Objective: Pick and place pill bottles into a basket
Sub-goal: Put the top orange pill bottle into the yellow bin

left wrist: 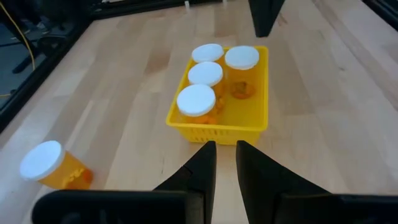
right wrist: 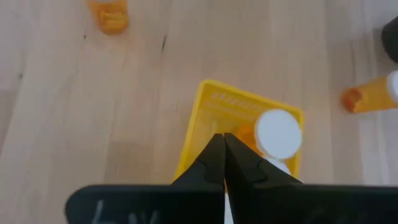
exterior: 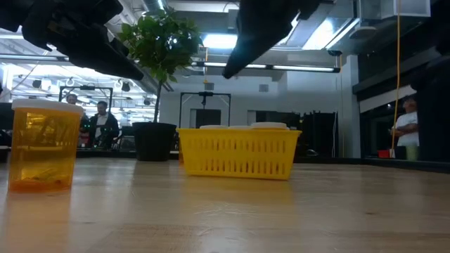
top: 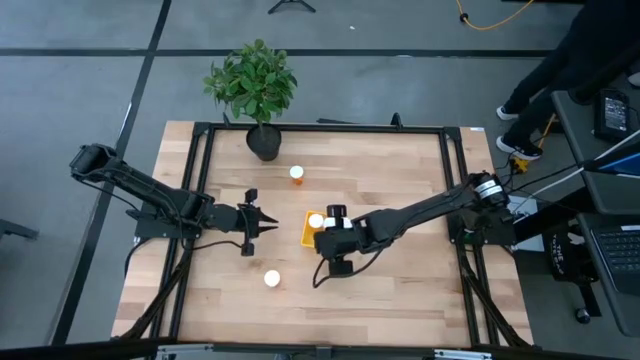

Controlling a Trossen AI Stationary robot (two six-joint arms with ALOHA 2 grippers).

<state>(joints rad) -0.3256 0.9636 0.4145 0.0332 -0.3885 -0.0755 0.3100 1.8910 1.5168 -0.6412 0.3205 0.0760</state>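
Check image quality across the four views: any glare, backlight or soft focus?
Low view: bright ceiling lights behind leave both arms as dark silhouettes; the near pill bottle looks soft, the basket sharper. High view: even light, no harsh shadows. Left wrist view: the white caps read clean, without glare. Right wrist view: the right gripper is shut and blurred close to the lens.

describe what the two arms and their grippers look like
Both arms are dark, nearly black, built of slim jointed segments with black cables trailing along them. The left gripper ends in two narrow pointed fingers. The right gripper has the same tapered black fingers on a boxy dark body bearing faint pale scribbles. The right arm carries a silver ring near its base.
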